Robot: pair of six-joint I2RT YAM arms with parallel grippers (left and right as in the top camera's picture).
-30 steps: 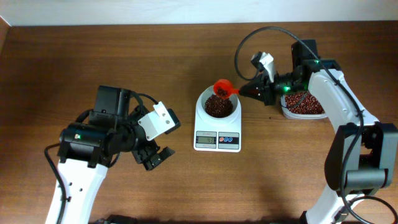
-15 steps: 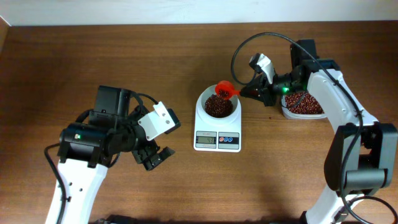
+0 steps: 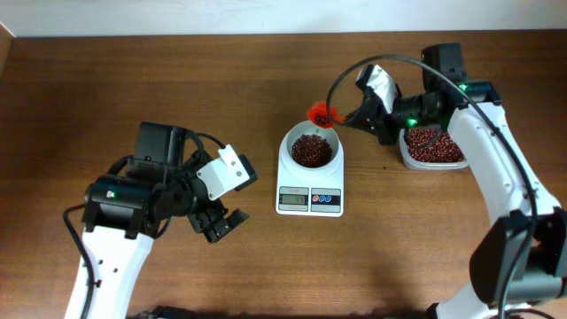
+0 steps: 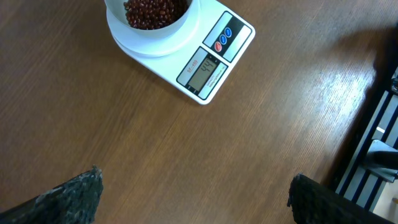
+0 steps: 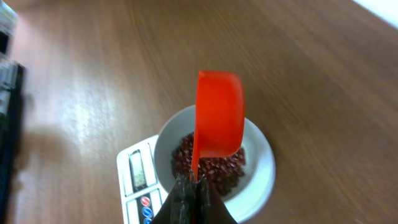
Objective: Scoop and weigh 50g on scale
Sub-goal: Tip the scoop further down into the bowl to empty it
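Scale point(image 3: 309, 190) sits mid-counter between the two arms, display and red/blue buttons toward the near edge. Digits too small to read for sure. White bowl point(image 3: 311, 151) sits on its platform, red beans point(image 4: 155, 9) covering the bottom.

Right claw point(image 5: 193, 190): fully closed, pinching the thin handle of the red scoop point(image 5: 219, 118). Scoop is up in the air, tipped on its side. From overhead it's at the bowl's far rim; from the wrist camera it overlaps the bowl. Can't tell if anything's in it.

Clear tub point(image 3: 431, 146) of red beans is on the counter point(image 3: 133, 80) just right of the scale, partly under the right arm.

Left claw point(image 3: 224, 225): spread wide, nothing in it, hanging above bare counter left of and nearer than the scale, well apart from it. Both fingertips point(image 4: 74, 193) show at the bottom corners of its wrist view, the scale at the top.
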